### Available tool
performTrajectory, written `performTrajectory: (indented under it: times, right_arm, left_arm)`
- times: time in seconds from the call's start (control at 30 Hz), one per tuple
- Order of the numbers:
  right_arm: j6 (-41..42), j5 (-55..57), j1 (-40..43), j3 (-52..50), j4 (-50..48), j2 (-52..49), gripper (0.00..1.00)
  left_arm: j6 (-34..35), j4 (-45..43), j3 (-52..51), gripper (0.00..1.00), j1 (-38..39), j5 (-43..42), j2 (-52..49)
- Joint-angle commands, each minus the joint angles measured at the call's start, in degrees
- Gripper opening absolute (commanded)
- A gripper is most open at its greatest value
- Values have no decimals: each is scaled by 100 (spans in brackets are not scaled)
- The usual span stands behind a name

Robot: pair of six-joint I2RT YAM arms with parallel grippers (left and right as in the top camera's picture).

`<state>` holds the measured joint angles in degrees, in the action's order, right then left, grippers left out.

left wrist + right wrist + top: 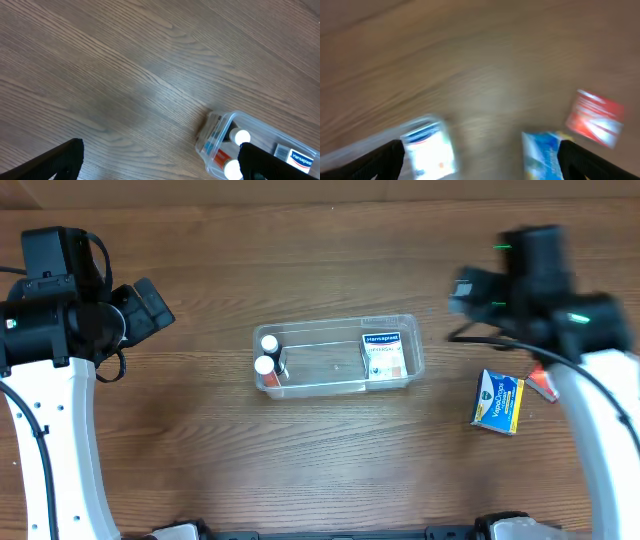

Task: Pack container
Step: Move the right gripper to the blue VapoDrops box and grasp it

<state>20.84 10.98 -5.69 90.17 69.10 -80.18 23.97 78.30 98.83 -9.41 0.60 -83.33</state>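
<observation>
Starting at the near edge, open table point(330, 470) reaches a blue-and-yellow box point(498, 402) and half-hidden red packet point(543, 387) by the right edge. Mid-table sits the container point(320, 363), two bottles point(268, 343) and a white box point(381, 354) inside. Farther back, left gripper point(161, 162) and blurred right gripper point(480, 160) gape wide, holding nothing.

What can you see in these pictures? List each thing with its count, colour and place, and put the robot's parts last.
table: one, brown wood, under everything
tub: one, clear plastic, middle of table
bottles: two, white caps, inside tub at the end nearer the left arm
white box: one, white and blue, inside tub at the end nearer the right arm
blue box: one, blue and yellow, on table outside tub, by the right arm
red packet: one, red and white, on table, partly under the right arm
left gripper: one, black, open, empty
right gripper: one, black, open, empty
</observation>
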Motion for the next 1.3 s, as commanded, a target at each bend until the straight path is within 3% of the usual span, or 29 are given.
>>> performTrajectory:
  times: [0.0, 0.2, 0.5, 0.87, 1.27]
  right_arm:
    - [-354, -459, 809, -138, 564, -57, 100]
    - [-791, -723, 1318, -1346, 498, -57, 100]
    - [-1268, -708, 1563, -3272, -1032, -120, 100]
    - [-1943, -846, 1574, -3458, -1357, -868, 100]
    - [-1941, -879, 1574, -3458, -1685, -1869, 100]
  left_arm:
    - [-87, 7, 66, 100, -15, -39, 7]
    - [-90, 7, 66, 100, -15, -39, 7]
    - [-131, 11, 66, 100, -15, -39, 7]
    - [-131, 9, 66, 100, -15, -42, 7]
    - [-131, 11, 66, 100, -15, -42, 7]
